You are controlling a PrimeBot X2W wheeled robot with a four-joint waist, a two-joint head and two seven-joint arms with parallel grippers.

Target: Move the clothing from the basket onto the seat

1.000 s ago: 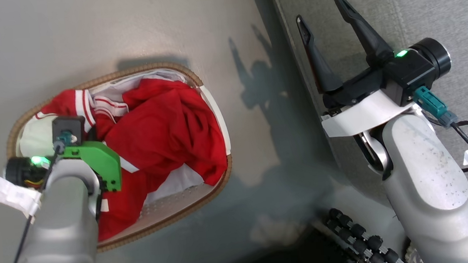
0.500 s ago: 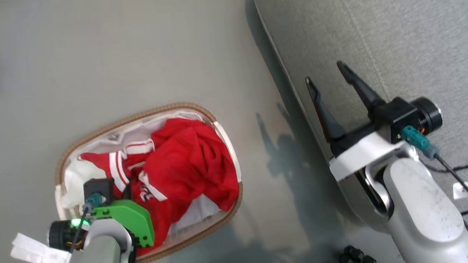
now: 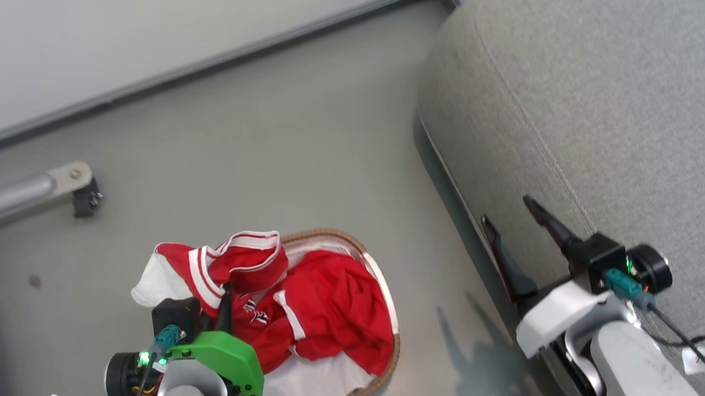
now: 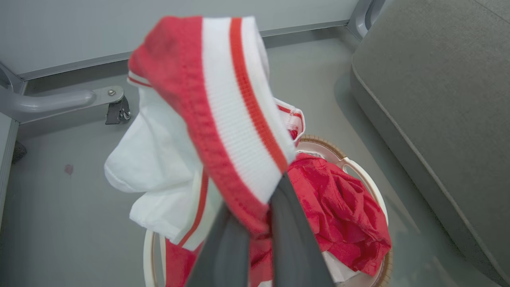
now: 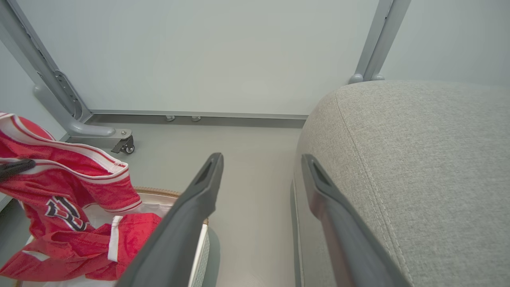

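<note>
The red jersey (image 3: 239, 276), its white sleeve and striped trim bunched, hangs over the 10 o'clock rim of the basket (image 3: 388, 308). The left end effector (image 3: 225, 301) is clenched on the jersey's striped band. The jersey's lower part trails into the basket, at 7 o'clock in the head view, against the darker red garment (image 3: 341, 299). The grey seat (image 3: 603, 109) lies toward 2 o'clock. At 4 o'clock the right end effector (image 3: 506, 208) is released, fingers spread at the seat's edge above the floor (image 3: 299, 164).

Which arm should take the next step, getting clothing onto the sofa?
Left. The left gripper is shut on the striped trim of the jersey, holding that part raised above the basket; it can likely lift and swing to the seat. The right gripper hangs open and empty at the seat's edge.
</note>
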